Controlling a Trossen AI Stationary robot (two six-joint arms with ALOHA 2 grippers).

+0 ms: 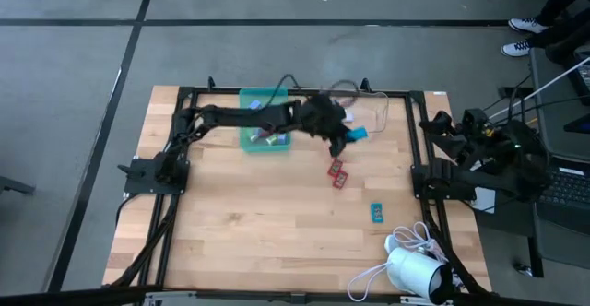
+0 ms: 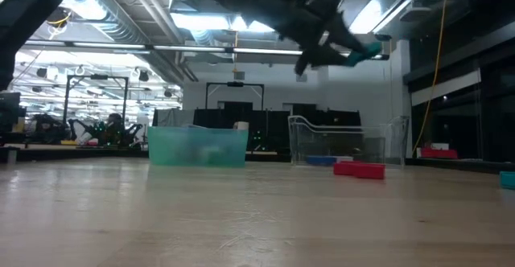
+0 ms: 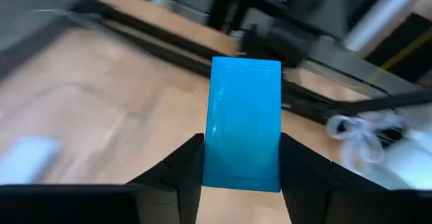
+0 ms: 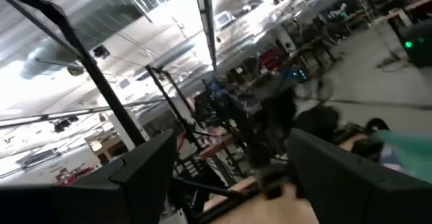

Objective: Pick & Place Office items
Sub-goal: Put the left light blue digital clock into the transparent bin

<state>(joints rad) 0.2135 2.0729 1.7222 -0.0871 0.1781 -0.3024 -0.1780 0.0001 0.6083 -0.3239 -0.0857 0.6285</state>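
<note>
Blue and flat, the office piece [image 3: 244, 123] sits pinched between the left gripper [image 1: 354, 134]'s fingers, lifted high off the table [image 1: 267, 223], probably for carrying to the clear plastic bin, while the right gripper [image 4: 229, 183] waits parked aside, fingers spread wide, empty.

Teal rectangular tray [image 1: 265, 131] left of clear plastic bin [image 1: 367, 114] at wooden desk [image 1: 258, 223] rear; two red flat pieces [image 1: 337, 173] nearer centre, teal flat piece [image 1: 376, 212] right-front.
</note>
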